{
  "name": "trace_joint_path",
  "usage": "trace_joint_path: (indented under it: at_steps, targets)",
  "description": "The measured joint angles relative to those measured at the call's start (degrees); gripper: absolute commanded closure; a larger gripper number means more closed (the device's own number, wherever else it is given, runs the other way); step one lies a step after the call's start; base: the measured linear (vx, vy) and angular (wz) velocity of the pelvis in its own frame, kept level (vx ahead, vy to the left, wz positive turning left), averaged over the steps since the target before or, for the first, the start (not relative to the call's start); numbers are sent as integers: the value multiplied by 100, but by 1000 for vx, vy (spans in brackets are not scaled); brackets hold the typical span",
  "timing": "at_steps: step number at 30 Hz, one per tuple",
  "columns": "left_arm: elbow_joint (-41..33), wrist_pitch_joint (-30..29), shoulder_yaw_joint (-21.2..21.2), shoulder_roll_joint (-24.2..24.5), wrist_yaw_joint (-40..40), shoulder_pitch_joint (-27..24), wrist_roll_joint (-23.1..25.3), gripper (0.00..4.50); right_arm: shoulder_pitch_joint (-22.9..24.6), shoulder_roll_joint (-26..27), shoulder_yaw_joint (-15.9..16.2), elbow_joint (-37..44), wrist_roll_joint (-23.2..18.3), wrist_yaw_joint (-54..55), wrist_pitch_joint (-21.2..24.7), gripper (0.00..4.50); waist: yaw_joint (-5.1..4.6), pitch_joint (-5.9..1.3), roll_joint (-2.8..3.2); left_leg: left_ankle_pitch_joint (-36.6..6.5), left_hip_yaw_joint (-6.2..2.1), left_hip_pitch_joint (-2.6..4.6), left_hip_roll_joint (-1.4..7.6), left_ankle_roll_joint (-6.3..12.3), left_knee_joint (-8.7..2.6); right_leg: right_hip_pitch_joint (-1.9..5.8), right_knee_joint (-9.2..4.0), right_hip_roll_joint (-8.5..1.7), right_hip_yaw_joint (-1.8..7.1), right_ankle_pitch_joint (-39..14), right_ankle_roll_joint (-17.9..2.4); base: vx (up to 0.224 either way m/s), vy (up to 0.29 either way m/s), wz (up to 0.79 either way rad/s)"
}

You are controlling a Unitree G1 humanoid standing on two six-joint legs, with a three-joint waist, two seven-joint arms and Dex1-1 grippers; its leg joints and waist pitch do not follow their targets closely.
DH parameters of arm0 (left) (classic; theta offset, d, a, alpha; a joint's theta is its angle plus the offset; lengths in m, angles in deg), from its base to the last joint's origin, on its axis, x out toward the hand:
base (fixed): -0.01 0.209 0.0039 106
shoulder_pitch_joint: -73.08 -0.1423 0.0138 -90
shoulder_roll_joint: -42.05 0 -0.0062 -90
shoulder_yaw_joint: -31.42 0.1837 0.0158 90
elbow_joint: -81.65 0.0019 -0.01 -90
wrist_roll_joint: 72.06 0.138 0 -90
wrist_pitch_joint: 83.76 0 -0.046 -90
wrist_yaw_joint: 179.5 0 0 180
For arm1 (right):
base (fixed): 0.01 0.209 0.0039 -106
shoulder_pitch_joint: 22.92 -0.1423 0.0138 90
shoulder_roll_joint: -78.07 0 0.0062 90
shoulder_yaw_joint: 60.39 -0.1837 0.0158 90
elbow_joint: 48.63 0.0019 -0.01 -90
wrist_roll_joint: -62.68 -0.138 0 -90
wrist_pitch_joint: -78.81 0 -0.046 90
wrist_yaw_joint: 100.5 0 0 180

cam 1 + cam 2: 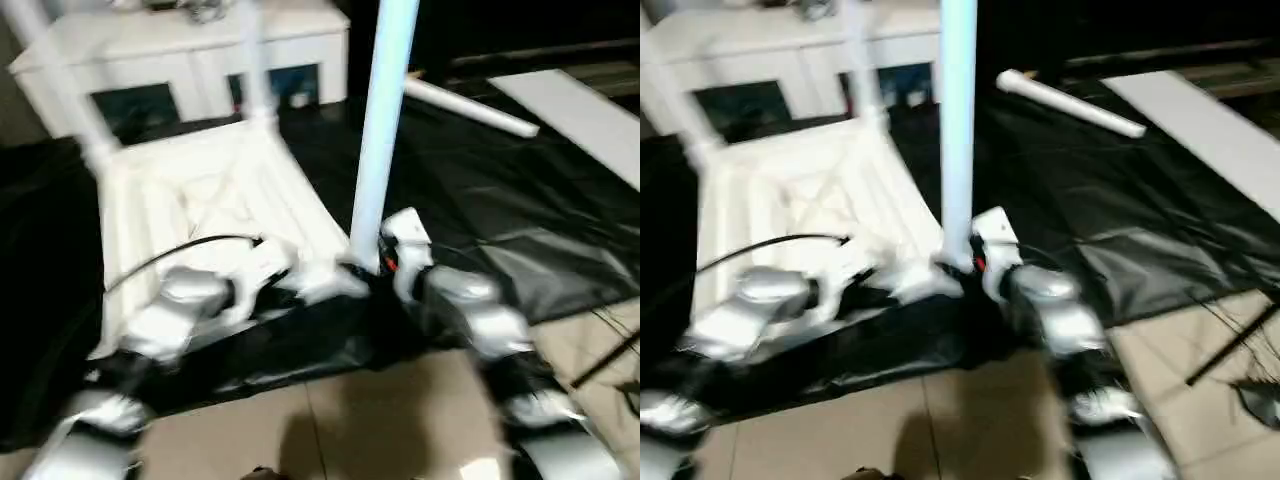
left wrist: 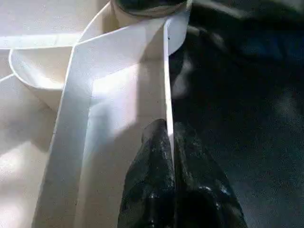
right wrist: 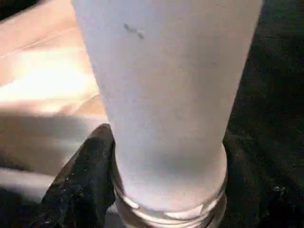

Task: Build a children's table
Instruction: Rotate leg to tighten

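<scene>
The white tabletop lies ribbed side up on a black sheet. Two legs stand in its far corners. A third leg stands upright at the near right corner. My right gripper is at that leg's base with the tube between its fingers; one black finger lies against the tube. My left gripper is shut on the tabletop's thin rim wall, just left of that corner. A fourth leg lies loose on the sheet at the back right.
A white cabinet with dark glass doors stands right behind the tabletop. A flat white board lies at the far right. The black sheet ends at a tiled floor in front. A thin dark rod lies at the right edge.
</scene>
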Motion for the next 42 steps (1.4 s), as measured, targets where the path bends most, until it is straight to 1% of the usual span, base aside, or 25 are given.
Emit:
trace_joint_path:
  at_steps: [1, 2, 4, 7, 9, 10, 12, 13, 14, 16, 17, 18, 21, 23, 26, 27, 30, 31, 32, 35, 37, 39, 40, 42]
  targets:
    - [118, -172, -33, -203, -294, 121, 28, 450, -149, 139, -98, -209, 29, 510, 1, 177, -24, 0, 0, 0, -3, 4, -1, 0, -2, 1, -4, 0, -1, -1, 2, 0, 0, 0]
    - [162, -281, -55, -342, -518, 177, 41, 450, -259, 232, -167, -367, 47, 857, -10, 177, -29, 1, 2, 0, -4, 4, -3, 0, -2, 1, -6, 0, -1, -1, 2, 0, 0, 0]
    - [419, -433, -163, -751, -1075, 345, 42, 450, -521, 410, -372, -833, 57, 1655, -182, 177, -22, -1, 7, 0, -4, 13, -8, 0, -5, 16, -12, -3, 0, -2, 3, 0, 0, 0]
    - [680, -449, -165, -1039, -1420, 512, 86, 450, -740, 502, -551, -1286, 71, 2202, -451, 177, -17, -12, 45, -1, -4, 20, -14, 0, -36, 41, -75, -3, -5, -3, 4, 0, 0, 0]
    - [762, -429, -165, -1081, -1511, 560, 105, 450, -812, 509, -600, -1458, 116, 2278, -591, 177, -18, -19, 55, 0, -4, 19, -19, 0, -53, 52, -109, -3, -6, -2, 4, 0, 0, 0]
    - [772, -425, -165, -1082, -1520, 570, 119, 450, -860, 514, -628, -1551, 129, 2269, -658, 121, -24, -19, 54, 0, -3, 19, -25, 1, -52, 52, -108, -7, -2, -2, 3, 0, 0, 0]
    - [773, -405, -180, -1072, -1616, 570, 146, 450, -896, 574, -684, -1642, 94, 2164, -786, 121, -39, -18, 48, 0, -3, 19, -30, 1, -51, 50, -108, -10, 0, -1, 2, 0, 0, 0]
    - [796, -392, -242, -1025, -1768, 570, 158, 450, -909, 675, -694, -1695, 42, 2053, -865, 89, -112, -19, 39, 0, -3, 19, -29, 1, -51, 40, -106, -10, 0, 0, 0, 0, 0, 0]
    - [811, -380, -296, -977, -1885, 571, 174, 450, -910, 749, -693, -1731, 29, 1952, -948, 89, -155, -16, 34, 0, -13, 16, -29, 1, -47, 29, -106, -10, -6, 2, -1, 0, 0, 0]
    - [818, -370, -391, -870, -2037, 571, 212, 450, -910, 882, -642, -1792, -10, 1632, -1044, 77, -205, -10, 21, 0, -53, -7, -29, 1, -41, 14, -112, -10, -34, 7, -7, 13, 7, -22]
    - [816, -361, -409, -852, -2043, 573, 222, 450, -910, 893, -619, -1792, -26, 1533, -1058, 68, -208, -12, 19, 0, -59, 5, -29, 1, -40, 6, -111, -9, -37, 14, -10, 21, 2, -19]
    - [811, -301, -395, -799, -1981, 567, 231, 450, -910, 831, -585, -1788, -31, 1381, -1067, 56, -204, -13, 16, 0, -55, 4, -30, 1, -40, 1, -111, -9, -32, 50, -13, 0, 0, 0]
    - [567, -163, -360, -499, -1577, 400, 216, 450, -876, 503, -348, -1659, 12, 706, -1009, 56, -130, -12, 14, 0, -47, -6, -21, 0, -41, -24, -90, -6, -30, 102, -38, 0, 0, 0]
    - [308, -82, -291, -265, -1136, 232, 161, 450, -716, 218, -181, -1379, 67, 198, -990, 56, -54, -12, 15, -1, -43, -11, -14, -1, -51, -31, -82, 0, -31, 102, -37, 0, 0, 0]
    - [-55, 32, -135, 54, -517, 14, 55, 450, -460, -205, 69, -881, 195, -491, -981, 56, 86, -13, 15, -3, -25, -21, 0, 2, -64, -45, -82, 4, -34, 84, -14, 0, 0, 0]
    - [-96, 70, -102, 91, -412, -3, 40, 450, -426, -294, 106, -831, 217, -604, -965, 56, 121, -13, 15, -1, -20, -25, 0, 8, -63, -52, -81, 4, -31, 84, -13, 0, 0, 0]
    - [-236, 197, -12, 241, -82, -109, 6, 450, -230, -481, 262, -491, 234, -1065, -913, 56, 196, -13, 15, -5, -14, -29, 0, 8, -61, -55, -84, 3, -28, 84, -13, 0, 0, 0]
    - [-332, 300, 45, 386, 195, -191, -62, 450, -87, -643, 374, -263, 225, -1399, -878, 56, 227, -13, 15, -17, -14, -29, 0, -9, -61, -54, -86, 3, -27, 83, -13, 0, 0, 0]
    - [-373, 378, 66, 479, 388, -252, -116, 450, -2, -750, 412, -149, 211, -1595, -847, 56, 247, -13, 15, -17, -14, -28, 0, -10, -58, -52, -84, 3, -26, 83, -13, 0, 0, 0]
    - [-524, 459, 141, 752, 939, -375, -211, 450, 194, -1047, 593, 193, 83, -2390, -736, 56, 276, -13, 15, -16, -4, -23, 2, -14, -52, -41, -78, 3, -13, 83, -12, 0, 0, 0]
    - [-583, 441, 192, 904, 1287, -411, -269, 450, 210, -1117, 690, 264, -20, -2889, -732, 56, 278, -13, 16, -15, 0, -19, 2, -14, -50, -33, -79, 3, -6, 83, -12, 0, 0, 0]
    - [-592, 433, 214, 940, 1403, -425, -300, 450, 209, -1130, 714, 284, -35, -3111, -731, 56, 279, -12, 15, -15, 3, -18, 2, -14, -46, -25, -79, 3, 0, 83, -12, 0, 0, 0]
    - [-598, 430, 236, 948, 1455, -425, -308, 450, 207, -1127, 740, 289, -37, -3201, -731, 81, 279, -12, 15, -15, 6, -18, 2, -15, -44, -21, -79, 2, 5, 83, -12, 0, 0, 0]
    - [-602, 430, 249, 949, 1488, -425, -309, 450, 201, -1109, 769, 285, -43, -3336, -717, 90, 277, -12, 15, -15, 7, -18, 2, -15, -38, -17, -79, 2, 7, 83, -12, 0, 0, 0]
